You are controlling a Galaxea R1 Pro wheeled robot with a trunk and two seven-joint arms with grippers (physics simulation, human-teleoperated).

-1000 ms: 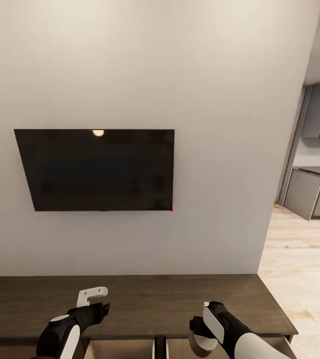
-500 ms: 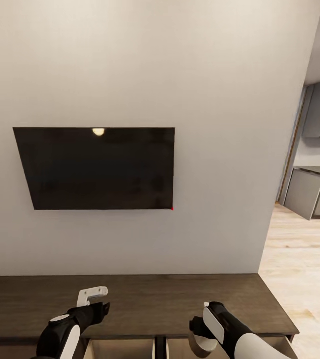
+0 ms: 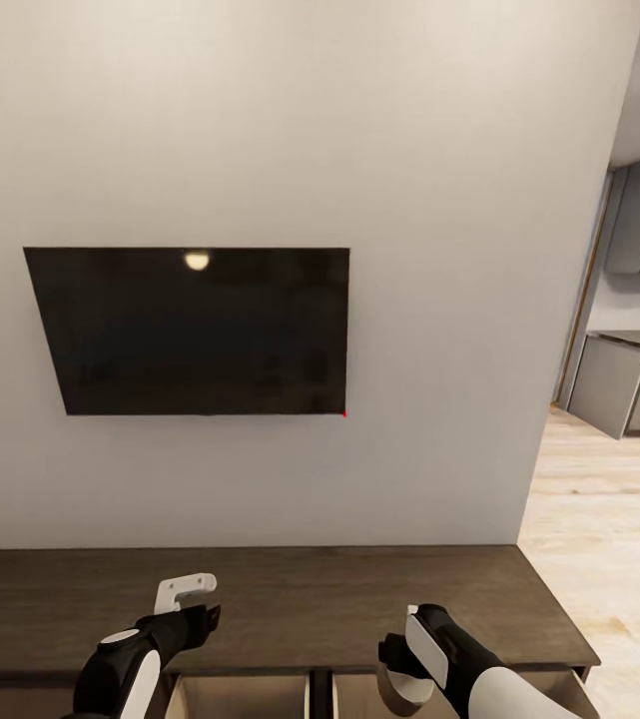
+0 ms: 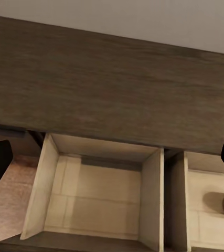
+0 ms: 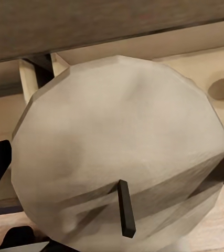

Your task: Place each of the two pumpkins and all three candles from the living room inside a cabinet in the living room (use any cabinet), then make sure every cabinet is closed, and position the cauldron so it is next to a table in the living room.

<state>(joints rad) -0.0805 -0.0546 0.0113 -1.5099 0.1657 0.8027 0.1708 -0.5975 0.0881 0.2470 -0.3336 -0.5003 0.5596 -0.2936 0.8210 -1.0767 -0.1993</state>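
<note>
Step in hand: stowing a candle (image 5: 119, 157). Right gripper (image 3: 404, 679) clamped on that candle, above the cabinet (image 3: 290, 599) and its open drawers (image 4: 98, 194). Left gripper (image 3: 188, 591) empty, fingers apart. Next move: lower into right drawer (image 5: 195, 58), release.

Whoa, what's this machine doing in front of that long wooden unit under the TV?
The robot stands at a long dark-brown cabinet below a wall-mounted TV. Its right gripper holds a white candle above the cabinet's open drawers. The left wrist view shows two pale drawers pulled out; the near one looks empty, and something rounded lies in the other. The left gripper hovers over the cabinet top, holding nothing.
</note>
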